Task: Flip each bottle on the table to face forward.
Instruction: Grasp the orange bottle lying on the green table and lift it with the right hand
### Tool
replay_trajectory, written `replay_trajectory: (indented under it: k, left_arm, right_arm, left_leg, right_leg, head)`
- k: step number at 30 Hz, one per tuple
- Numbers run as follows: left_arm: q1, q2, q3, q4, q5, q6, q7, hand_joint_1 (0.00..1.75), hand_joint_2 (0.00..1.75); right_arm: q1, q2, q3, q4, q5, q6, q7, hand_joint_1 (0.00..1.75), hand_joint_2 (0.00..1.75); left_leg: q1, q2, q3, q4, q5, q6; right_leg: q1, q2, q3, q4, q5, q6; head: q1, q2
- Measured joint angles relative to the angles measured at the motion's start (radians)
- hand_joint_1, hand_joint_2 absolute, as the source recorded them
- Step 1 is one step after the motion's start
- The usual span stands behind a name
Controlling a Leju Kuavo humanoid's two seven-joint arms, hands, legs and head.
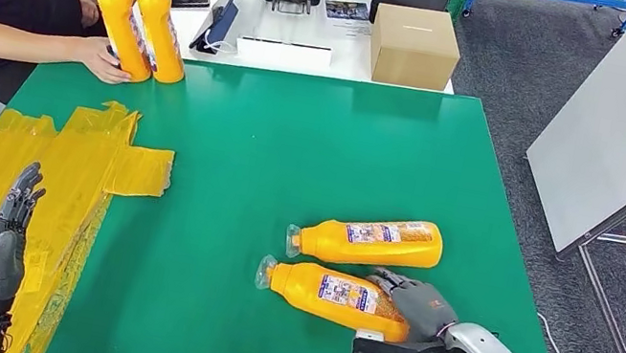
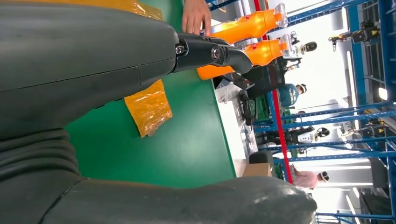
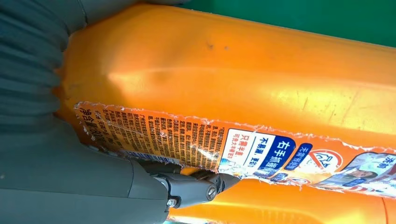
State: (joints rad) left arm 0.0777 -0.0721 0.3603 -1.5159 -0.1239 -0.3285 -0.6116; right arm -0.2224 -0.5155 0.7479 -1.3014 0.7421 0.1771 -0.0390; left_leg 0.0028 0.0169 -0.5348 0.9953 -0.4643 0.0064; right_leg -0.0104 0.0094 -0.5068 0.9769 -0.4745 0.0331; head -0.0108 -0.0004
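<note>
At near edge of green table point(image 1: 297, 135), right hand point(image 1: 413, 301) wraps base of nearer lying bottle point(image 1: 336, 297) — second lying bottle point(image 1: 371, 239) just beyond it. Left hand point(image 1: 7, 225) over yellow tape point(image 1: 46, 178), fingers straight, apart, holding nothing. Person's hand point(image 1: 106, 59) steadies two upright bottles point(image 1: 143, 15) — table's far corner.

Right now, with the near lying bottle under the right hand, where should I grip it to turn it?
Grip the near bottle around its wide base end, coming from the robot's side. It lies flat, cap pointing left, and the right hand already rests on that end. The far bottle lies close behind, so reaching over looks cramped.
</note>
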Motion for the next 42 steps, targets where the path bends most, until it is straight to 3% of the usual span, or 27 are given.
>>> replay_trajectory:
  k: [16,21,25,29,31,36,42]
  left_arm:
    - [-0.014,0.0,-0.009,0.015,0.013,0.004,0.004,0.0,0.0]
    - [-0.018,0.0,-0.009,0.017,0.041,0.024,0.038,0.0,0.0]
    - [-0.024,0.001,-0.009,0.025,0.106,0.014,0.101,0.0,1.75]
    - [-0.008,-0.001,-0.018,0.031,0.337,-0.089,0.289,0.0,1.75]
    - [0.029,-0.008,-0.039,0.018,0.418,-0.14,0.34,0.0,1.75]
    - [0.1,-0.052,-0.148,-0.041,0.462,-0.133,0.356,0.0,1.75]
    - [0.106,-0.083,-0.304,-0.066,0.535,-0.101,0.348,0.0,1.75]
  right_arm:
    - [-0.021,0.014,0.014,0.037,-0.046,0.004,0.009,1.75,1.75]
    - [0.004,0.022,-0.005,0.033,-0.137,-0.017,-0.01,1.75,1.75]
    - [0.053,0.041,-0.039,0.015,-0.201,-0.05,-0.035,1.75,1.75]
    - [0.134,0.094,-0.103,-0.033,-0.294,-0.113,-0.074,1.75,1.75]
    - [0.17,0.127,-0.137,-0.067,-0.317,-0.123,-0.088,1.75,1.75]
    - [0.185,0.214,-0.196,-0.107,-0.337,-0.099,-0.127,1.75,1.75]
    - [0.082,0.338,-0.203,-0.098,-0.323,-0.103,-0.132,1.75,1.75]
  left_leg:
    - [0.002,0.005,0.012,0.0,-0.001,0.001]
    - [0.002,0.005,0.014,0.0,-0.002,0.001]
    - [0.003,0.004,0.014,0.0,-0.002,0.001]
    - [0.003,0.002,0.007,0.0,-0.002,0.001]
    - [0.002,0.003,0.003,0.0,-0.001,0.002]
    - [0.001,-0.002,-0.008,0.001,0.002,0.004]
    - [0.0,-0.003,-0.011,0.001,0.003,0.005]
  right_leg:
    - [0.002,0.005,0.011,-0.002,0.0,0.0]
    - [0.003,0.004,0.014,-0.004,0.0,0.0]
    - [0.003,0.004,0.015,-0.005,0.0,0.0]
    - [0.003,0.003,0.018,-0.005,0.0,0.001]
    - [0.003,0.003,0.016,-0.005,0.001,0.001]
    - [0.002,-0.001,0.008,-0.004,0.001,0.001]
    - [0.002,-0.002,0.005,-0.004,0.002,0.002]
  head:
    - [0.0,0.0]
    - [0.0,0.0]
    - [0.0,0.0]
    - [0.0,0.0]
    - [-0.001,0.0]
    - [0.0,0.0]
    - [0.0,0.0]
